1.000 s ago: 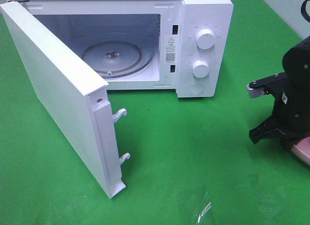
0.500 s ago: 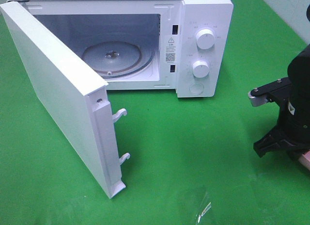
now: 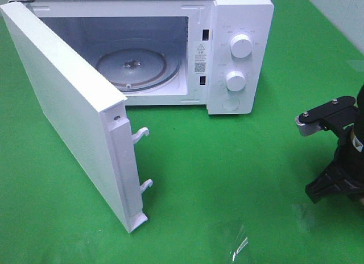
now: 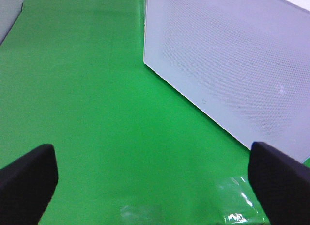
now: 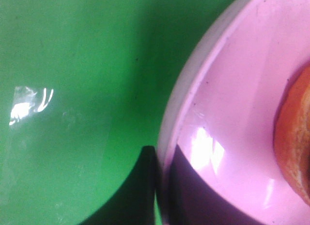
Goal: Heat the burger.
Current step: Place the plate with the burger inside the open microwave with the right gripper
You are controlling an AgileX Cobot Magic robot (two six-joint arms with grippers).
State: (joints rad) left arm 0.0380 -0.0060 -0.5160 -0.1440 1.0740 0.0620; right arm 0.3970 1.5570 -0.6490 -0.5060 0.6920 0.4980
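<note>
In the right wrist view, the burger (image 5: 296, 137) shows only as an orange-brown bun edge, lying on a pink plate (image 5: 232, 113). My right gripper (image 5: 160, 188) is shut on the plate's rim, one dark finger (image 5: 140, 186) outside and one inside it. From the high camera, the right arm (image 3: 341, 167) stands at the far right edge, and plate and burger are out of view there. My left gripper (image 4: 155, 186) is open over bare green cloth, its black fingertips (image 4: 26, 179) wide apart with nothing between them.
A white microwave (image 3: 239, 25) stands at the back with its door (image 3: 74, 116) swung wide to the front left and the glass turntable (image 3: 133, 67) bare. Two knobs (image 3: 241, 46) are on its right panel. Green cloth (image 3: 227, 178) covers the table.
The right arm has moved right and toward the front edge. The pink plate sliver seen under it earlier has left the high view. The microwave has not moved.
</note>
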